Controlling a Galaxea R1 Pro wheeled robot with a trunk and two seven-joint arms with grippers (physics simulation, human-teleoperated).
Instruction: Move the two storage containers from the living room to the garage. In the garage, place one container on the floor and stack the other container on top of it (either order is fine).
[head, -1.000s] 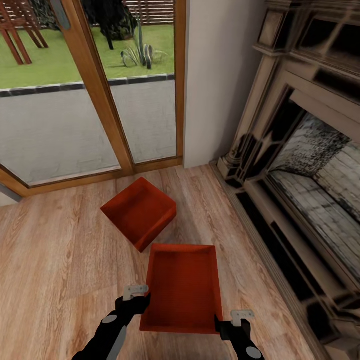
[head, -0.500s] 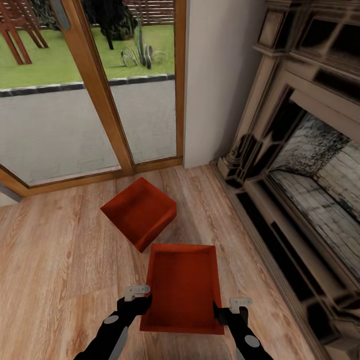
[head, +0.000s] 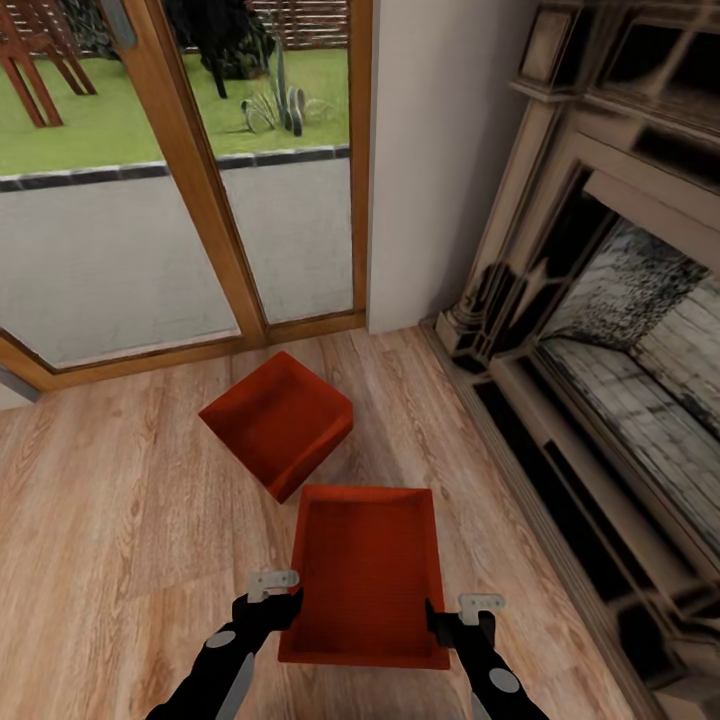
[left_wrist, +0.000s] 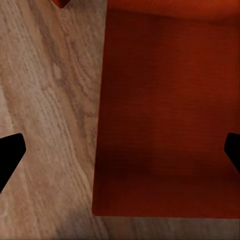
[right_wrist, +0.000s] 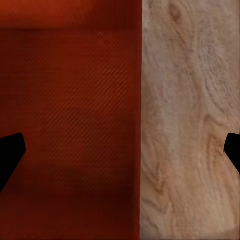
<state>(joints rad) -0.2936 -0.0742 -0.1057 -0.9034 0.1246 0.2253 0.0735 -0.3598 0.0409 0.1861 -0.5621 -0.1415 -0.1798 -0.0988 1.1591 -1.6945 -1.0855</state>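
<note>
Since a second ago the right hand (head: 448, 628) has stayed at the near container's right wall; the left hand (head: 280, 600) stays at its left wall. Both hands are wide open, each straddling a side wall, holding nothing. The far container (head: 275, 420) lies near the glass door (head: 200, 180); closing should come next, I think

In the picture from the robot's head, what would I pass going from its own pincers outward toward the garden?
The two pincers, left and right → near red bin → far red bin → wood-framed glass door → paved strip → lawn.
</note>
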